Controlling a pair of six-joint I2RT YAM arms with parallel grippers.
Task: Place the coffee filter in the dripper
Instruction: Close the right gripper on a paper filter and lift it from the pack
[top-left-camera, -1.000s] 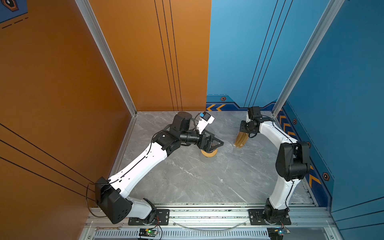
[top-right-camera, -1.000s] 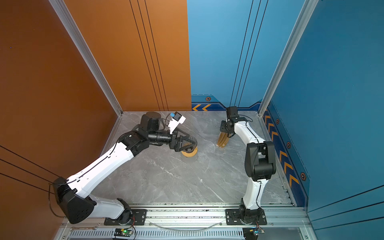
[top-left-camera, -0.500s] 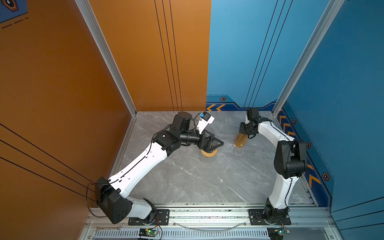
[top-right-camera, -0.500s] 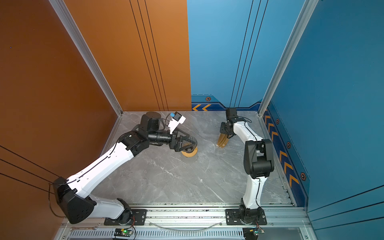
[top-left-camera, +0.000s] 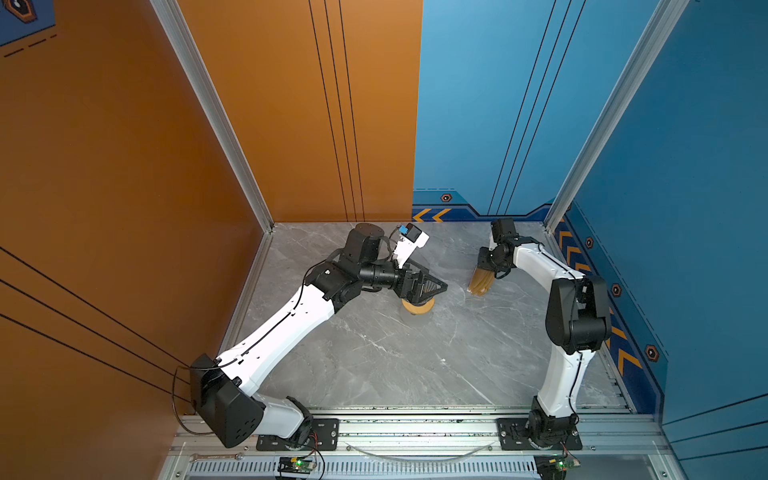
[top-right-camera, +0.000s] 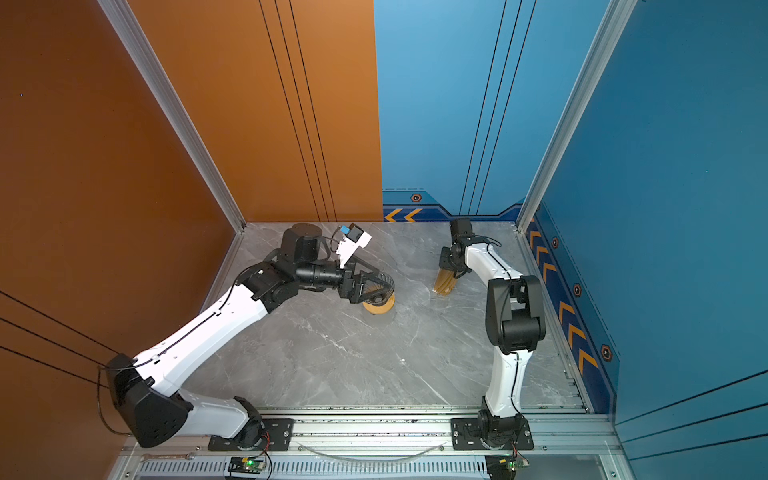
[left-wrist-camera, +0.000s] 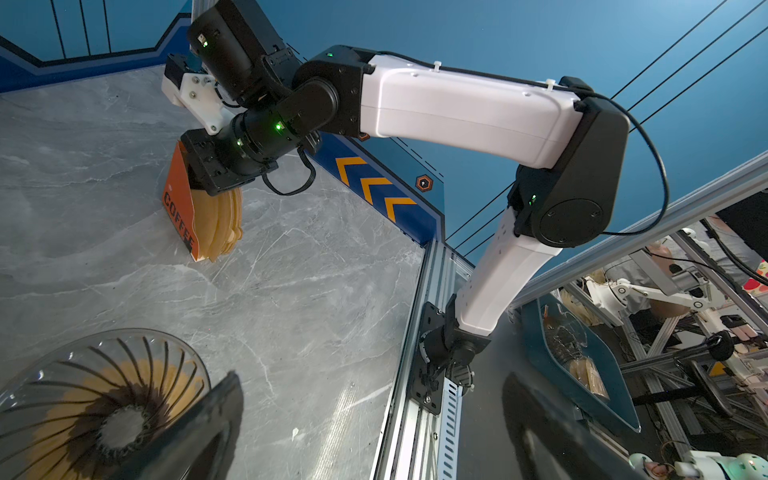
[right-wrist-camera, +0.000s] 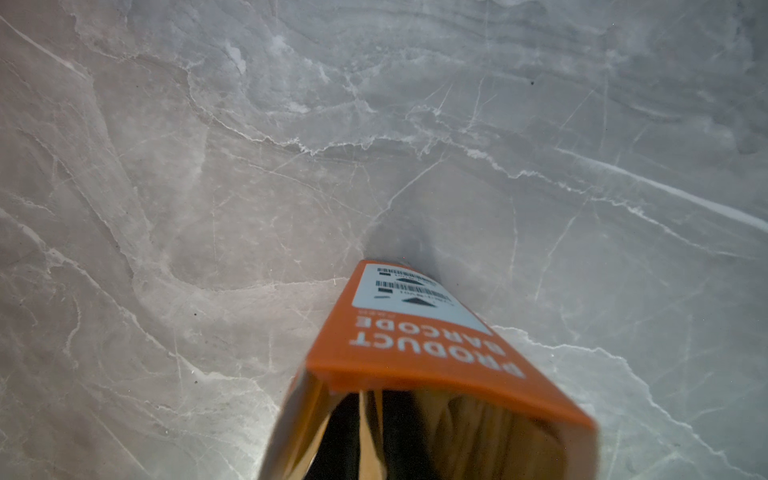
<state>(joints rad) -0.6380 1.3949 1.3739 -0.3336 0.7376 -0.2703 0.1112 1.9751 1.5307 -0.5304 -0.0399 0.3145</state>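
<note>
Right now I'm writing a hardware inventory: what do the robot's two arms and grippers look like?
They match. The left arm and right arm have white link shells, black joint housings and a black cable running along them. The left gripper and right gripper are black, each with a white camera bracket.

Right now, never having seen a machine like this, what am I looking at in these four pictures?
You see two robot arms, the left arm and the right arm, bolted at the front edge of a grey marble table. Two pictures look down from two overhead cameras; the other two come from a camera on each wrist. On the table lies a wooden ring, with a dark ribbed see-through dripper over it. The left hand is open beside the dripper, gripping nothing. The right hand is slightly open, its fingers inside a pack of tan paper filters with an orange strip.
</note>
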